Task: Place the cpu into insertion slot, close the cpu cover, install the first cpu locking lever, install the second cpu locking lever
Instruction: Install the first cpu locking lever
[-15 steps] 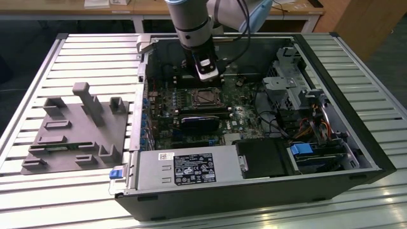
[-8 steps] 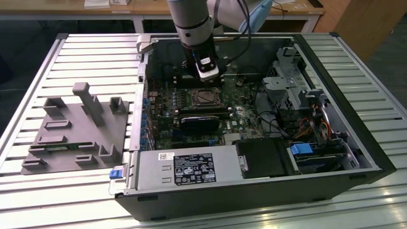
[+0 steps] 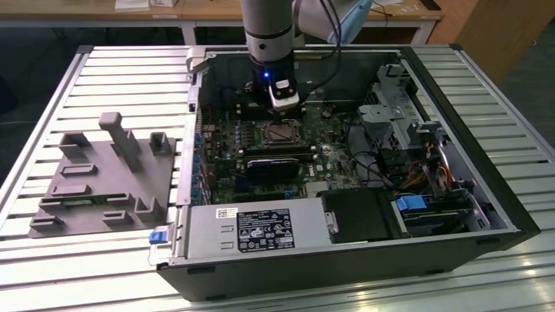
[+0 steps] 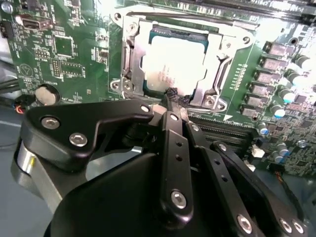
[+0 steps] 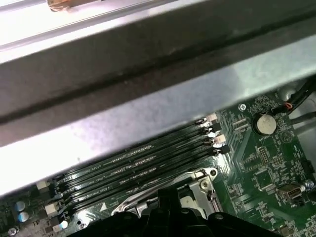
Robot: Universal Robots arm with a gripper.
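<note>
The cpu (image 4: 173, 64) lies flat in the insertion slot (image 4: 129, 59), its pale metal top facing up. The silvery cpu cover (image 4: 217, 59) frames the chip and lies down around it. A thin metal lever rod (image 4: 187, 17) runs along one side of the socket. My gripper (image 4: 175, 96) is shut, its black fingertips together at the socket's edge, just over the frame. In the exterior view the gripper (image 3: 283, 109) hangs inside the open case right above the socket (image 3: 279, 133). The first wrist view shows a corner of the socket frame (image 5: 200, 183).
Long black memory slots (image 5: 143, 165) run beside the socket, below the grey case wall (image 5: 148, 108). A coin battery (image 5: 265, 123) sits on the green board. The power supply (image 3: 260, 231), drive cage (image 3: 399, 117) and cables crowd the case. A grey fixture (image 3: 108, 175) lies on the exterior view's left.
</note>
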